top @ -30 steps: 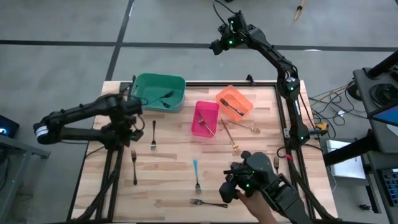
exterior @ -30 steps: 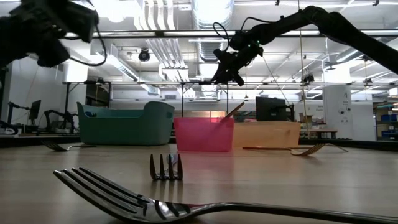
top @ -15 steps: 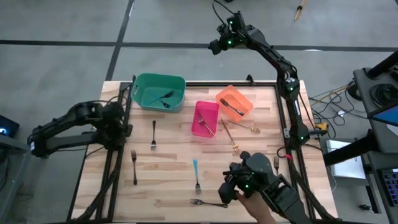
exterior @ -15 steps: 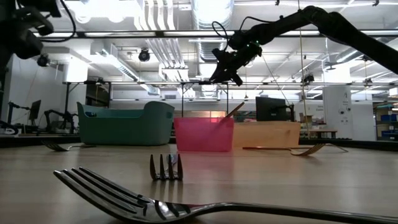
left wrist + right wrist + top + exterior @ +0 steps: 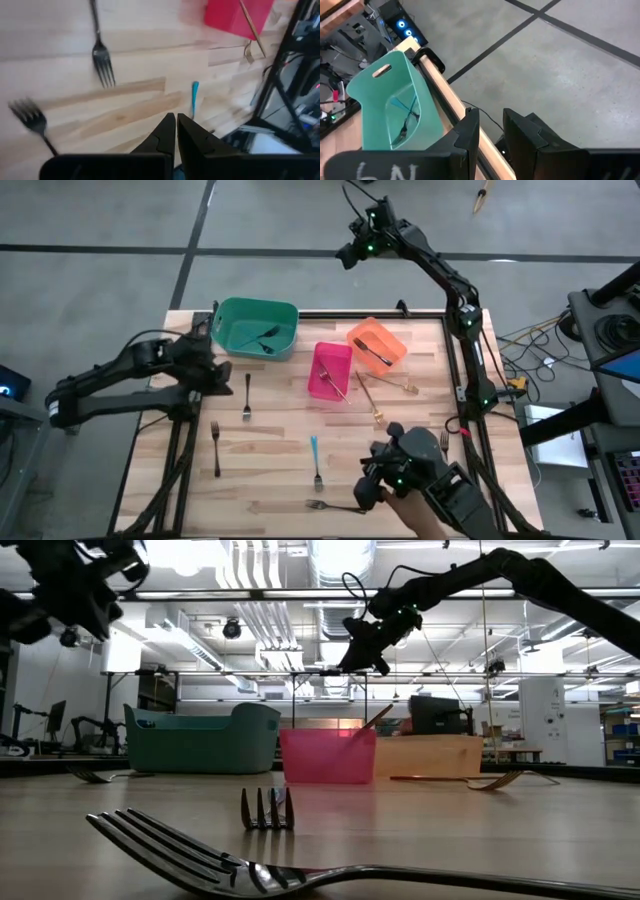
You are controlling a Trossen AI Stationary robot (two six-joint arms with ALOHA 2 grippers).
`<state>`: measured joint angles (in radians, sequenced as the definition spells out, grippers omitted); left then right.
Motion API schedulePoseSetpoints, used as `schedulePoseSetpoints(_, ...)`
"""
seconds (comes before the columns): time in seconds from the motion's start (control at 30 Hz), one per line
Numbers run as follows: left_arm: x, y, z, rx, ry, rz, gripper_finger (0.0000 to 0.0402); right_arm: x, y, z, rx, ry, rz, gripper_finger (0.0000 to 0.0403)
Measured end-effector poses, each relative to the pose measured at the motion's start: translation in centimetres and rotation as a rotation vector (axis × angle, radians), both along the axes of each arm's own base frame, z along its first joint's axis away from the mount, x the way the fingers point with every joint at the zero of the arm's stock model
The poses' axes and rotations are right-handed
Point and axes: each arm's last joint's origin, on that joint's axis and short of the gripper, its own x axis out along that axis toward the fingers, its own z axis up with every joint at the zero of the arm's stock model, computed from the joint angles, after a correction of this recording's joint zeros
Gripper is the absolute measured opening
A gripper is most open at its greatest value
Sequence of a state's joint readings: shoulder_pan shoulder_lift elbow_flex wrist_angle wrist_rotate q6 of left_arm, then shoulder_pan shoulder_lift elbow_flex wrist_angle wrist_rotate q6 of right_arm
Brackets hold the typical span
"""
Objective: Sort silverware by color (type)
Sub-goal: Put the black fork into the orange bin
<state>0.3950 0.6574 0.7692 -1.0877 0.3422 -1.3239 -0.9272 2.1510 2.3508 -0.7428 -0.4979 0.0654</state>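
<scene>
Since half a second ago my left hand point(image 5: 212, 372) swings inward, fingers pressed together, empty, above the surface point(image 5: 270, 460) near a dark fork point(image 5: 247, 396). Right hand point(image 5: 345, 255) parked beyond the far edge, slightly spread, empty.

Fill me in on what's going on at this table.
A two-arm robot is sorting forks into colored bins. The left gripper is shut and empty, over the table's left side near a dark fork. The right gripper hangs beyond the far edge, holding nothing. The teal bin, pink bin and orange bin each hold cutlery already. Several forks lie loose on the wood, including a blue-handled fork.
</scene>
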Motion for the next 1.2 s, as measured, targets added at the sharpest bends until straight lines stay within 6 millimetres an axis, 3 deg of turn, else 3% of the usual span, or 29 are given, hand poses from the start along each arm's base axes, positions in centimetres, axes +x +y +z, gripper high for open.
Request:
schedulePoseSetpoints(0.2, 1.5, 0.5, -1.1, 0.031, 0.115, -0.102, 0.0000, -0.5, 1.4, 2.4, 0.065, -0.082, -0.001, 0.0077)
schedulePoseSetpoints(0.4, 1.9, -0.9, -2.1, 0.073, 0.292, -0.200, 0.0000, 0.0, 4.2, 5.4, 0.095, -0.144, 0.002, 0.0077)
schedulePoseSetpoints(0.63, 3.2, -4.0, -3.0, 0.185, 0.329, -0.234, 0.0000, 1.1, 7.5, 7.6, 0.036, -0.133, -0.057, 0.0077)
schedulePoseSetpoints(0.8, 2.8, -6.8, -4.8, 0.183, 0.413, -0.263, 0.0000, 1.5, 9.1, 8.7, 0.025, -0.149, -0.062, 0.0077)
schedulePoseSetpoints(0.97, 2.3, -9.3, -6.3, 0.150, 0.476, -0.262, 0.0000, 2.2, 10.3, 9.0, 0.046, -0.160, -0.049, 0.0077)
schedulePoseSetpoints(1.2, 2.0, -11.4, -8.1, 0.171, 0.576, -0.246, 0.0000, 3.3, 11.6, 9.0, 0.050, -0.158, -0.010, 0.0077)
